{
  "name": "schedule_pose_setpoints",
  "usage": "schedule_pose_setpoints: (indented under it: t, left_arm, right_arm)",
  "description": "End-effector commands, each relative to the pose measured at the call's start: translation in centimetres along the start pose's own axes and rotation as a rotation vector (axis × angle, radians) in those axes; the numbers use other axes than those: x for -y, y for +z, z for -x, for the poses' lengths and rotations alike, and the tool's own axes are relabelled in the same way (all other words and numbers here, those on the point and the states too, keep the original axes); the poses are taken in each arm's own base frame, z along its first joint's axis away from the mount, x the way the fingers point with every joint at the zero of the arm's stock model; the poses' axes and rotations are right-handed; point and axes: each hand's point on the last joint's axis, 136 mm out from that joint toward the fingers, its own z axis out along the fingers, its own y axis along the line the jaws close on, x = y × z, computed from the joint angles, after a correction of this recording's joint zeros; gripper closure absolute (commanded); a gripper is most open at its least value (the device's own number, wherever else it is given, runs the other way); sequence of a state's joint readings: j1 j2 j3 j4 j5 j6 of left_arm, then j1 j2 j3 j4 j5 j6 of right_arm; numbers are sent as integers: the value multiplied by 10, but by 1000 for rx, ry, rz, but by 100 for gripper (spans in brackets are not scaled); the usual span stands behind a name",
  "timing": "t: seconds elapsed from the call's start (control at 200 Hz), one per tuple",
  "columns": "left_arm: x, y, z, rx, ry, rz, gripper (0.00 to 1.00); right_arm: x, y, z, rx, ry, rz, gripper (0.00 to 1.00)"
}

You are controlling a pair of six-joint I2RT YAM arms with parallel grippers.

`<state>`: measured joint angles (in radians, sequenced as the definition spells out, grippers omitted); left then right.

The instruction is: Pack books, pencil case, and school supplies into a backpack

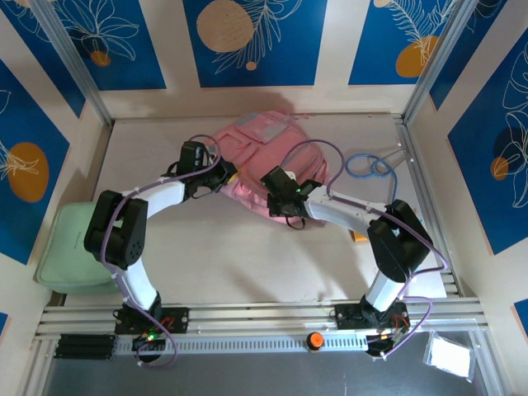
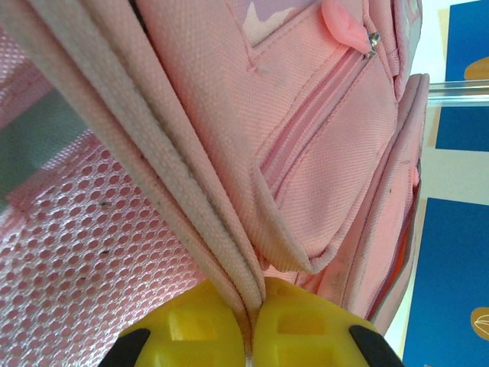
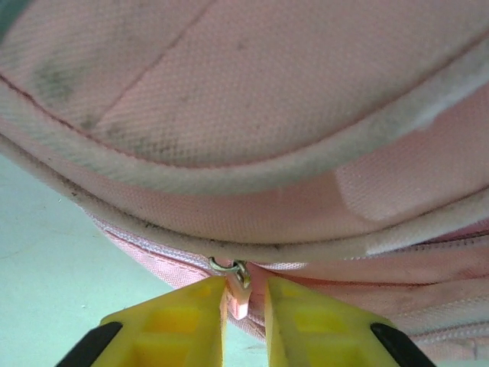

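Probably zip stage on the pink woven-fabric child's backpack [image 1: 256,136]; whether anything is packed, cannot tell.
Top: backpack flat on pale table [image 1: 247,256], both arms at its near side. Left wrist: left gripper [image 2: 248,329] pinched tight on backpack's corded piping [image 2: 191,206], beside mesh [image 2: 92,229]. Right wrist: right gripper [image 3: 246,306] narrowly apart around small zipper pull [image 3: 239,302], unclamped.

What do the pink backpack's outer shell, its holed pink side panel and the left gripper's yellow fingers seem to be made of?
Pink backpack shell: woven cloth, likely synthetic, matt; a fine weave grain shows. Holed pink side panel: soft mesh fabric, by its rows of round openings. Left gripper's yellow fingers: probably moulded hard plastic; smooth, with square recesses.
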<state>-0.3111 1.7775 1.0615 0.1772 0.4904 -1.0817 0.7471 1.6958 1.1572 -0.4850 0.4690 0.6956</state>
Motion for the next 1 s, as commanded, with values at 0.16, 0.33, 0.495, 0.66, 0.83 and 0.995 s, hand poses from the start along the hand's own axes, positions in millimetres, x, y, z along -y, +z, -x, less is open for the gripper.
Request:
schedule_pose_setpoints:
  t: [0.16, 0.33, 0.495, 0.66, 0.83, 0.995]
  left_arm:
    - [18, -9, 29, 77, 55, -50, 100]
    - [19, -8, 30, 77, 54, -52, 100]
    - [18, -6, 31, 76, 50, -52, 100]
    - [12, -6, 36, 84, 52, -34, 100]
    - [-4, -7, 56, 108, 59, 15, 100]
    - [-16, -6, 71, 119, 46, 32, 100]
  right_arm:
    - [-12, 8, 11, 2, -69, 55, 74]
    - [-25, 11, 12, 23, -117, 95, 72]
    - [-24, 13, 13, 39, -118, 80, 74]
    - [-7, 5, 15, 66, -94, 8, 88]
    - [29, -5, 4, 68, -106, -84, 88]
    - [58, -9, 1, 10, -52, -94, 87]
